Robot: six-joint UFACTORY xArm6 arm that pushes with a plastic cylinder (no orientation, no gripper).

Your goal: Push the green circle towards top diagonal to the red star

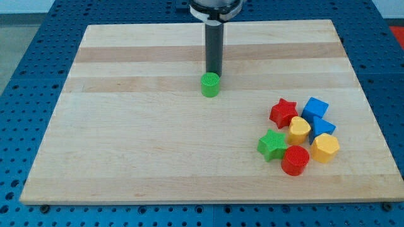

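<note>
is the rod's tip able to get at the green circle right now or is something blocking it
Probably yes. My tip sits right at the green circle, on its upper side in the view, with nothing between them; the other blocks, like the red star, are clustered far right.

No readable text, labels, brands, numbers or signs anywhere: none on the wooden worktop (158, 157), none on the coloured blocks, none on the dark rod.
</note>
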